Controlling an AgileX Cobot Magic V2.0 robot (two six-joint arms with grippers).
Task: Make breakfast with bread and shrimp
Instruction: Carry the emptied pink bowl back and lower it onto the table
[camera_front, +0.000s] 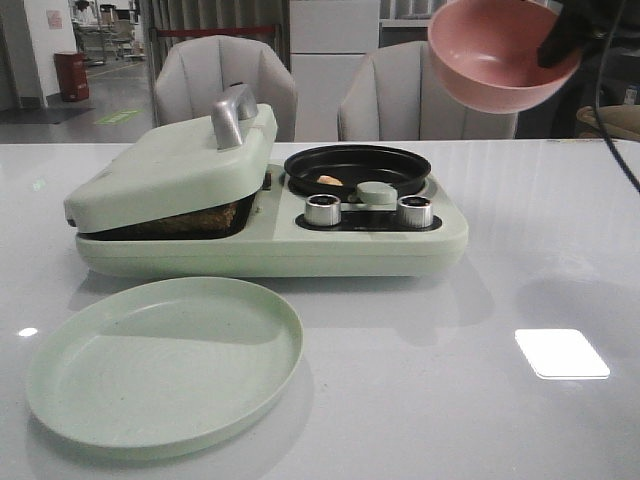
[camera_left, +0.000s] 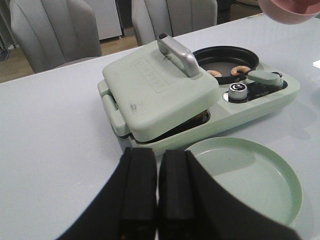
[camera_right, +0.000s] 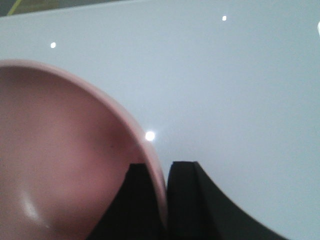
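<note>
While shrimp (camera_front: 329, 181) sits panned, right hand (camera_front: 556, 45) hovers apart.

Matte black claw (camera_left: 157, 192) with 2 blocky, wedge-shaped fingers (camera_left: 137, 190).

The bread (camera_front: 190, 219) is lying flat inside the press compartment of the green breakfast maker (camera_front: 300, 240), under its lid (camera_front: 170, 165), which is resting slightly ajar; only a dark brown, porous edge is showing. The shrimp (camera_left: 215, 73) is sitting in the round black pan (camera_front: 357, 168) beside that compartment. A second curled orange-pink piece (camera_left: 239, 70) is lying near it.
</note>
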